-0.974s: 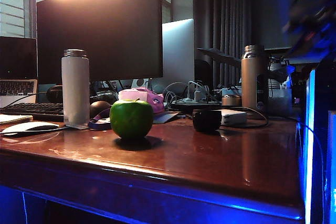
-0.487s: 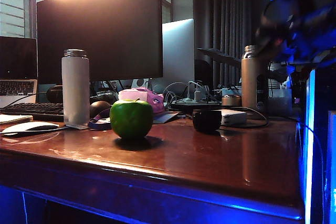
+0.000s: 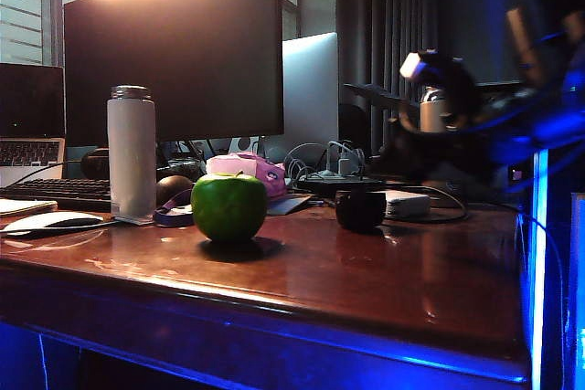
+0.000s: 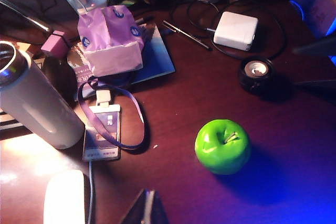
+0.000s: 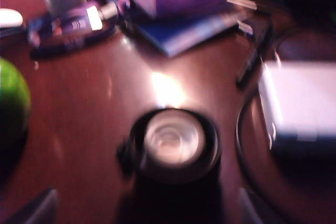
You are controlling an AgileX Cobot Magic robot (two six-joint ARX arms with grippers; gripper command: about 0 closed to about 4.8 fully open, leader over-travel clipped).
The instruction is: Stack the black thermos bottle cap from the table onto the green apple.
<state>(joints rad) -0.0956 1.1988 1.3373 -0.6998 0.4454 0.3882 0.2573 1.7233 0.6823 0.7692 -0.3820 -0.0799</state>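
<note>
black thermos bottle cap (image 3: pixel 360 210) unmoved beside green apple (image 3: pixel 228 207), right hand (image 5: pixel 142 208) lowered, spread empty, left hand (image 4: pixel 146 209) shut

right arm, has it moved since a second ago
Yes. In the exterior view the right gripper has come down and leftward from the top right corner, now blurred in front of the tan bottle, just above the black cap.

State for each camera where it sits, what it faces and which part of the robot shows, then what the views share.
Exterior: low at the table front edge, facing the monitors; blurred right arm above the black thermos bottle cap.
Left wrist: high, looking down on the green apple; left gripper tips, apparently shut, and right gripper fingers at the right edge.
Right wrist: close above the cap; right gripper fingers spread open.
Shared: all three show apple and cap.
</note>
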